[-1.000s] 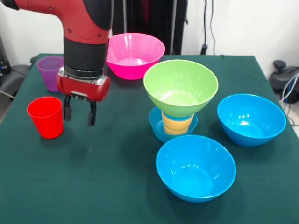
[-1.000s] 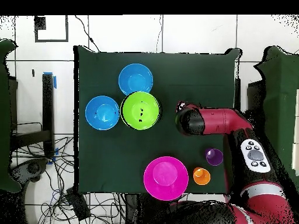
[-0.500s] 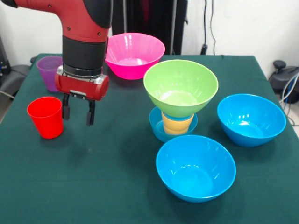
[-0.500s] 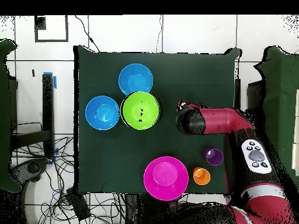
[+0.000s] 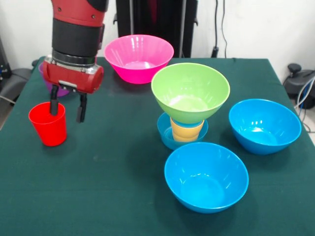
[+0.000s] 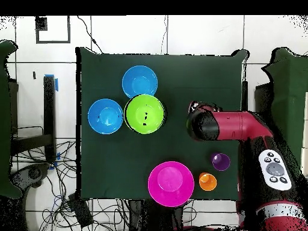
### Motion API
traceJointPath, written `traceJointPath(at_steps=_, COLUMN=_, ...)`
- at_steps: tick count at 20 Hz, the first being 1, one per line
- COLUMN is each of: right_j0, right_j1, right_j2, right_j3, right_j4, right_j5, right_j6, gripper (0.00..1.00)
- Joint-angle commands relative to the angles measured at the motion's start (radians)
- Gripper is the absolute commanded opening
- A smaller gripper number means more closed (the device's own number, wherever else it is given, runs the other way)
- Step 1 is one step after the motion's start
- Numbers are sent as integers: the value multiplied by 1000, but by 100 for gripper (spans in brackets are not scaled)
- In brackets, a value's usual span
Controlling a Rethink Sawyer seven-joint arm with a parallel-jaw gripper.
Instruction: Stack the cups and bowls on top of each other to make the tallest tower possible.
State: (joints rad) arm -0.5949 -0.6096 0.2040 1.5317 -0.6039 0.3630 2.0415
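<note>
The tower stands mid-table: a green bowl (image 5: 190, 91) on a light blue cup on a yellow-orange cup (image 5: 186, 131) inside a small blue bowl (image 5: 165, 133). From above only the green bowl (image 6: 145, 113) shows. My gripper (image 5: 66, 111) is open and empty, astride the right wall of the red cup (image 5: 47, 129): one finger over its mouth, the other outside it. The purple cup (image 5: 61, 91) is mostly hidden behind the gripper and shows from above (image 6: 221, 160). The orange cup (image 6: 207, 180) shows only from above. My arm (image 6: 207, 124) hides the red cup from above. Only the light blue cup's rim shows.
A pink bowl (image 5: 139, 56) (image 6: 171, 183) stands on the robot's side of the table. Two large blue bowls (image 5: 205, 176) (image 5: 265, 125) sit by the tower, also seen from above (image 6: 139, 81) (image 6: 105, 116). The table is green cloth (image 5: 113, 187).
My gripper has moved left in the front view, from beside the red cup to over its right wall. It stayed open. Cups and bowls have not moved.
</note>
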Motion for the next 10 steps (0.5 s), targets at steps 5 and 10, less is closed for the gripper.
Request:
traceJointPath(at_steps=5, right_j0=-15, right_j1=113, right_j2=-25, right_j3=65, right_j4=-75, right_j5=8, right_j6=-39, gripper=100)
traceJointPath(at_steps=10, right_j0=-8, right_j1=164, right_j2=-56, right_j3=59, right_j4=-87, right_j5=-46, right_j6=-5, gripper=100)
